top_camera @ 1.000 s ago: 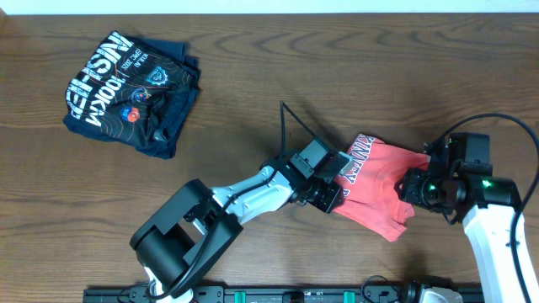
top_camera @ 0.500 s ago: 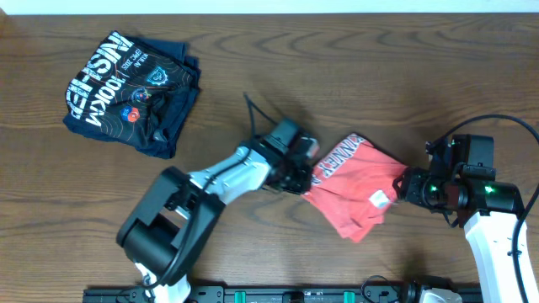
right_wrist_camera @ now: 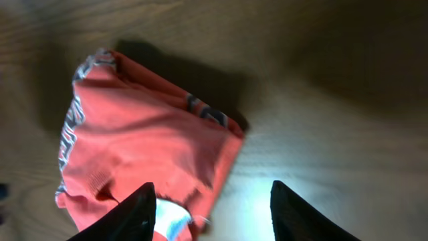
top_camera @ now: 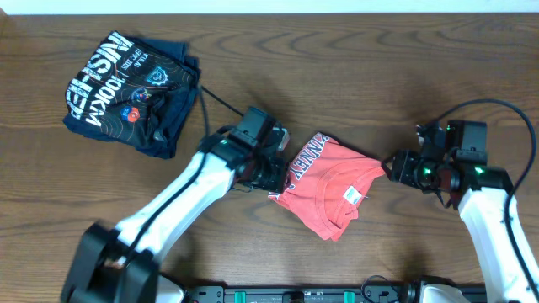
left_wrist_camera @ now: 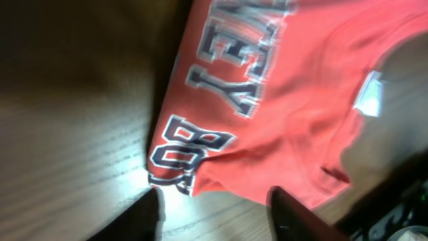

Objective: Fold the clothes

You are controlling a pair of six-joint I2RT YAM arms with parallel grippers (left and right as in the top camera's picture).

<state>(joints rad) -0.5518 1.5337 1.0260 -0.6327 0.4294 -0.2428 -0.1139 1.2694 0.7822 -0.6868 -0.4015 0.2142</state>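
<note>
The shirt (top_camera: 324, 189) is found lying in a rumpled, partly doubled bundle on the bench (top_camera: 337, 76), between the two pincers; it is below the left pincer (top_camera: 278, 168) at its lettered edge and lies just beside the right pincer (top_camera: 392, 168) at its opposite corner.

Left pincer: jaws spread; in the wrist view the lettered hem is seen just ahead of the gap and partly within it, yet nothing is pinched; the cloth lies slack on the bench. Right pincer: jaws likewise spread; the shirt is seen ahead of it and towards one finger, with the label (right_wrist_camera: 170, 221) close by that finger; no cloth is clamped.

It is judged that the shirt is laid here so that it can be reached by both pincers, and that the jaws are kept apart so that the cloth may settle before a fresh hold is taken. The fold is judged incomplete; the edges are uneven and the neck opening is exposed.

The navy shirt (top_camera: 126, 88) lies folded, well apart from the left pincer on the side away from the shirt; it is judged to be outside the present step.

Containers: none is seen in any view; nothing is held in anything; both garments rest directly on the bench.
</note>
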